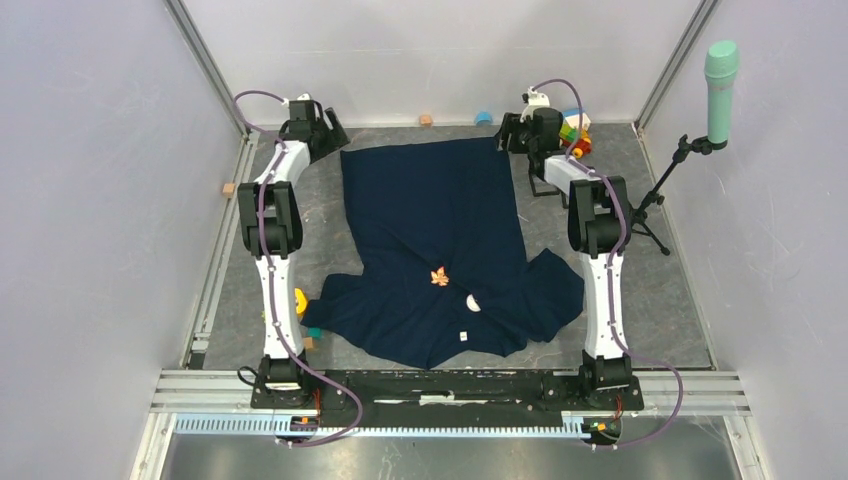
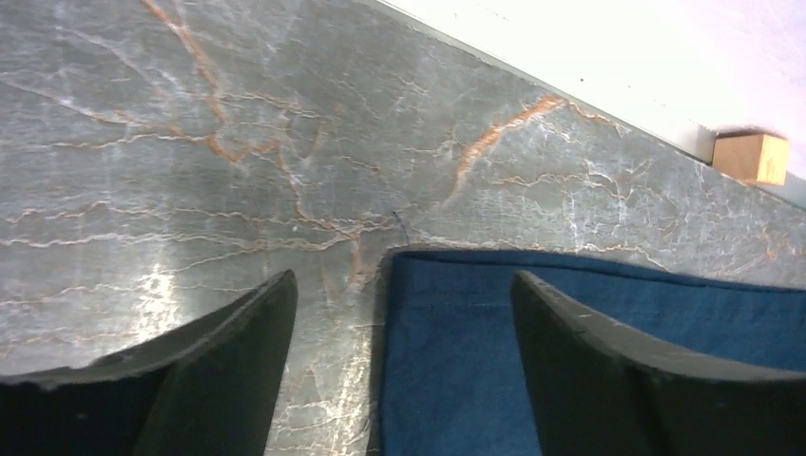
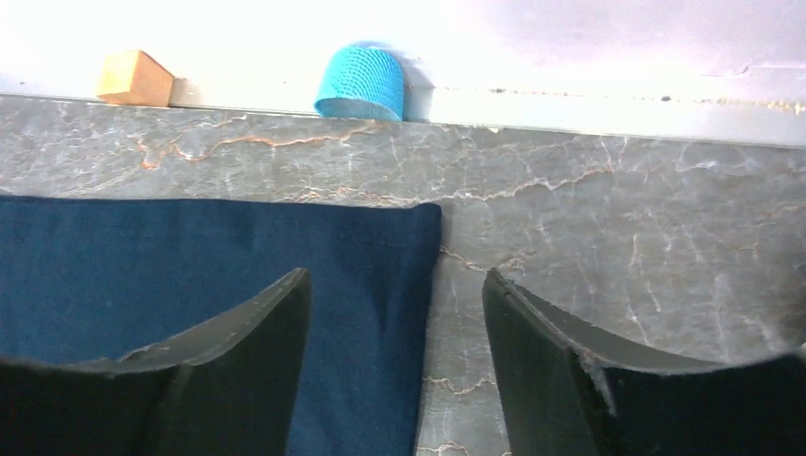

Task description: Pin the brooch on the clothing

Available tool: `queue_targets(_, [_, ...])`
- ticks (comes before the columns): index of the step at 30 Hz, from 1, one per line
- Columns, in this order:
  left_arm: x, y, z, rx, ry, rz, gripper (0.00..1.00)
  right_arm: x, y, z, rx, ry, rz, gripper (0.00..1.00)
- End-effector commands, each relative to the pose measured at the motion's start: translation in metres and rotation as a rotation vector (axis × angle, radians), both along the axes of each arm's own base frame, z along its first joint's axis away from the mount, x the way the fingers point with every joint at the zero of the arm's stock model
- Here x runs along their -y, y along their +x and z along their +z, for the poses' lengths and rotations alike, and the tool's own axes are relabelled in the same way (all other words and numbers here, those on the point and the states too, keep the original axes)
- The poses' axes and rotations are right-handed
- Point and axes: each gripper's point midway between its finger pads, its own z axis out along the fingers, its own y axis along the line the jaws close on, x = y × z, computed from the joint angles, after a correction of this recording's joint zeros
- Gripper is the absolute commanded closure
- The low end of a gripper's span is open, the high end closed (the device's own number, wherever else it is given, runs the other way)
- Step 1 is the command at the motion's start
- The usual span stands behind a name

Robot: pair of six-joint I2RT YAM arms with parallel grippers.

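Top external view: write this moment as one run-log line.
clothing: spread flat | brooch: on clothing, pinning unclear | left gripper: open, at far-left hem corner | right gripper: open, at far-right hem corner

The left arm (image 1: 272, 215) and the right arm (image 1: 597, 215) both reach far forward from their bases, stretched toward the far side. The left claw (image 1: 330, 138) sits low at the far left, its two dark fingers (image 2: 238, 361) spread wide with nothing between them. The right claw (image 1: 508, 136) mirrors it at the far right, fingers (image 3: 570, 380) likewise parted and holding nothing.
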Motion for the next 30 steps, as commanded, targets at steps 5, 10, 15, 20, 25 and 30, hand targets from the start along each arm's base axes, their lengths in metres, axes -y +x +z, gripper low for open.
queue_targets(5, [0.001,-0.031,0.111,0.169,0.02,-0.021,0.03,-0.019,-0.027,0.141,0.256,-0.03,0.194,0.16])
queue_targets(10, [0.022,-0.104,0.133,0.148,-0.008,-0.003,0.01,-0.008,-0.082,0.168,0.194,-0.056,0.181,0.17])
queue_targets(15, [0.062,-0.201,0.093,0.007,-0.013,-0.045,0.01,0.009,-0.16,0.146,0.037,-0.064,0.137,0.18])
queue_targets(20, [0.098,-0.29,0.043,-0.113,0.004,-0.111,0.01,0.038,-0.247,0.104,-0.134,-0.094,0.026,0.18])
queue_targets(25, [0.108,-0.354,0.013,-0.202,0.081,-0.162,0.01,0.076,-0.319,0.06,-0.24,-0.17,-0.126,0.17])
queue_targets(30, [0.096,-0.387,0.003,-0.21,0.069,-0.121,0.0,0.109,-0.358,0.035,-0.314,-0.242,-0.243,0.13])
